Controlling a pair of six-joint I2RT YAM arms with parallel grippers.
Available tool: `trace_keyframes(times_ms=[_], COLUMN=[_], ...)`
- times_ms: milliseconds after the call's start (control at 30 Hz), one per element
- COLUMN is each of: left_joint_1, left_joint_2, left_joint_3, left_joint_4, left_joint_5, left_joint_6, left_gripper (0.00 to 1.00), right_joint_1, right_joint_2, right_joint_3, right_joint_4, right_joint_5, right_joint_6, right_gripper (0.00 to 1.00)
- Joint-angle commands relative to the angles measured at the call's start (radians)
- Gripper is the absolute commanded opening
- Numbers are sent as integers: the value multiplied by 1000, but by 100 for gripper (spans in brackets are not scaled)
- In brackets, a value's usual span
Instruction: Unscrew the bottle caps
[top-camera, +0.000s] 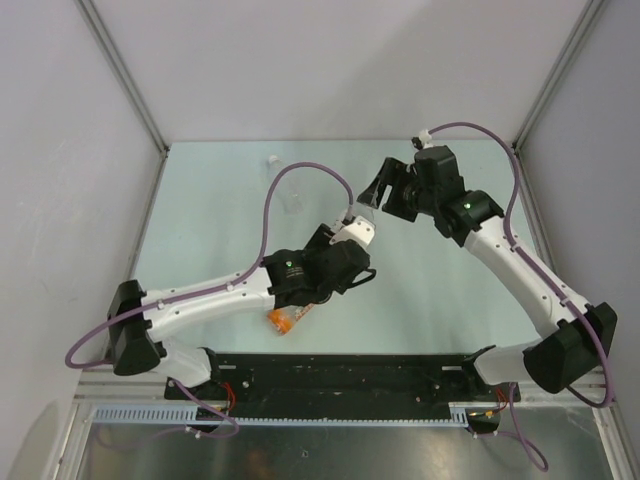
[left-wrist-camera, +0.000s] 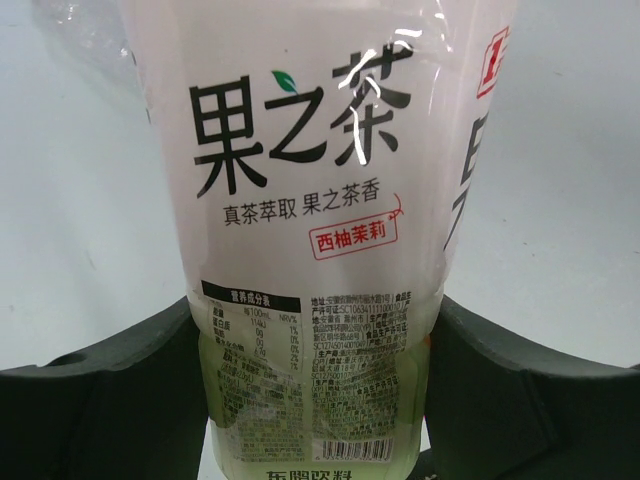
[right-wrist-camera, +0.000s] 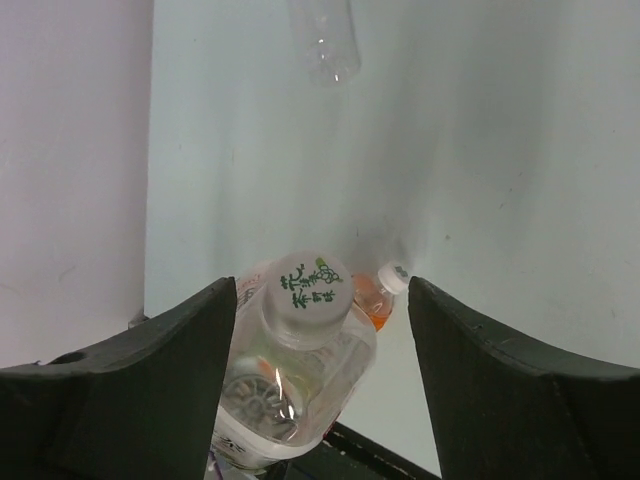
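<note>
L gripper (left-wrist-camera: 315, 400) clamped on labelled bottle (left-wrist-camera: 300, 200), cap end toward R | R gripper (right-wrist-camera: 315, 335) spread, fingers flanking its cap (right-wrist-camera: 305, 285), gap each side | orange bottle (top-camera: 283, 319) lying on table (top-camera: 450, 290) under L arm | clear bottle (right-wrist-camera: 325, 40) farther back

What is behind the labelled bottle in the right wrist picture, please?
The orange bottle lies there. Only its neck and white cap show, because the labelled bottle covers its body. Farther away lies the clear bottle.
</note>
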Motion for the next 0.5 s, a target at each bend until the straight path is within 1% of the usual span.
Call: trace_keyframes(times_ms=[0,133,200,233,400,433,467], left_joint_1=[-18,-26,-28,-28,-31,-31,-32], left_joint_2=[25,40,43,44,49,50,51], left_joint_3=[62,71,71,72,75,75,74], left_joint_4=[-35,-48,-54,-55,-65,-66,-68], left_joint_5=[-108,-122,-128,-130,-136,-137,-138], left_joint_6=[-27,-27,-27,-27,-27,-28,-29], left_gripper=[0,0,0,0,0,0,0], right_joint_1=[7,8,9,8,9,9,9], right_joint_2=[14,24,27,30,35,34,33], right_joint_3=[45,45,45,45,42,40,38], right_joint_4=[29,36,41,43,40,42,44], right_joint_5=[-30,-37,-40,-43,-49,-49,-49], right_joint_6=[14,18,18,19,24,25,24], right_gripper=[71,61,51,48,44,41,34])
